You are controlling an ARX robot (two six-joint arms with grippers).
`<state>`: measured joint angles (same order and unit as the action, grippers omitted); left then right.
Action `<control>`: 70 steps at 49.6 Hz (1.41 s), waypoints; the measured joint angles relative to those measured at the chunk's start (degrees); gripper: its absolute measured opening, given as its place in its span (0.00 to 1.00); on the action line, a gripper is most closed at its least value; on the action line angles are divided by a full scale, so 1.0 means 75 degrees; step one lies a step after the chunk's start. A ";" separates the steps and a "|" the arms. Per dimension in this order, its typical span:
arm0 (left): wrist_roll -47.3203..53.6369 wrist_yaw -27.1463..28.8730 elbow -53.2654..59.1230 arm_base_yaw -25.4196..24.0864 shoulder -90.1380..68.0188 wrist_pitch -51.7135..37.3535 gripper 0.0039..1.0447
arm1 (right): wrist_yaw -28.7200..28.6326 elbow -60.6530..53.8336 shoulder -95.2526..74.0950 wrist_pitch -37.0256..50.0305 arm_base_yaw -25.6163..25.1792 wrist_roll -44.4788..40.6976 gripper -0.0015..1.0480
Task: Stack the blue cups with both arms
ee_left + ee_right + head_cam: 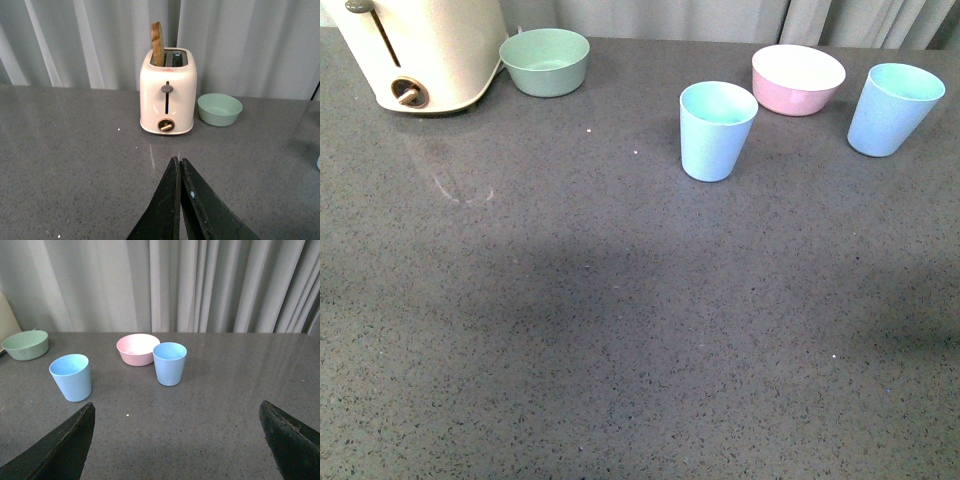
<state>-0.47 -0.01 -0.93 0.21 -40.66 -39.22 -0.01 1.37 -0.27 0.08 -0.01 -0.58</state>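
Front view, foreground: bare grey tabletop [620,340], with neither arm in the frame.
Left pincer [178,161]: closed tip to tip and holding nothing, aimed across the tabletop at the toaster [167,92], as the left wrist view shows.
Right pincer [176,407]: spread wide and empty, facing both cups in the right wrist view and touching neither.
Centre blue cup [716,132]: upright, mouth up, empty, standing alone in the middle of the tabletop.
Right blue cup [892,110]: upright and empty, slightly farther back near the right edge, well apart from its twin.
Pink bowl [797,80]: sits between the two cups and a little behind them.
Back row: the toaster with a wooden slice in one slot, a green bowl [544,62] just beside it, and pale curtains [200,285] behind.
Progress: by all appearances nothing is done yet. Neither cup is gripped or lifted. Both grasps, bringing the cups together and nesting one inside the other are all left to do.
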 joint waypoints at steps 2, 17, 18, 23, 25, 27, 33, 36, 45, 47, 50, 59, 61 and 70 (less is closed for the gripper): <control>0.0000 0.0003 0.0009 0.0000 0.0181 0.0198 0.01 | 0.0003 0.0000 0.0000 0.0000 0.0000 0.0000 0.91; 0.0003 0.0003 0.0012 0.0000 0.1679 0.1533 0.01 | 0.0003 0.0000 0.0000 0.0000 0.0000 0.0000 0.91; 0.0003 0.0003 0.0012 0.0000 0.1763 0.1609 0.01 | 0.0003 0.0000 0.0000 0.0000 0.0000 0.0000 0.91; 0.0003 0.0003 0.0012 0.0000 0.2151 0.1973 0.01 | 0.0003 0.0000 0.0000 0.0000 0.0000 0.0000 0.91; 0.0003 0.0003 0.0012 0.0000 0.2253 0.2066 0.01 | 0.0003 0.0000 0.0000 0.0000 0.0000 0.0000 0.91; 0.0003 0.0003 0.0012 0.0000 0.2358 0.2174 0.01 | 0.0003 0.0000 0.0000 0.0000 0.0000 0.0000 0.91; 0.0003 0.0003 0.0012 0.0000 0.2763 0.2567 0.01 | 0.0003 0.0000 0.0000 0.0000 0.0000 0.0000 0.91; 0.0003 0.0003 0.0012 0.0000 0.2949 0.2751 0.01 | 0.0003 0.0000 0.0000 0.0000 0.0000 0.0000 0.91; 0.0003 0.0003 0.0012 0.0000 0.3459 0.3261 0.01 | 0.0003 0.0000 0.0000 0.0000 0.0000 0.0000 0.91; 0.0003 0.0003 0.0012 0.0000 0.3576 0.3381 0.01 | 0.0003 0.0000 0.0000 0.0000 0.0000 0.0000 0.91; 0.0003 0.0003 0.0015 0.0000 0.3736 0.3535 0.01 | 0.0003 0.0000 0.0000 0.0000 0.0000 0.0000 0.91; 0.0006 0.0003 0.0012 0.0000 0.4386 0.4299 0.01 | 0.0003 0.0000 0.0000 0.0000 0.0000 0.0000 0.91; 0.0003 -0.0003 0.0012 0.0000 0.4832 0.4902 0.01 | 0.0003 0.0000 0.0000 0.0000 0.0000 0.0000 0.91; 0.0006 0.0000 0.0012 0.0000 0.5374 0.5205 0.01 | 0.0003 0.0000 0.0000 0.0000 0.0000 0.0000 0.91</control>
<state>-0.43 -0.01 -0.84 0.21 -0.36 -0.19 0.01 1.37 -0.27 0.08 -0.01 -0.58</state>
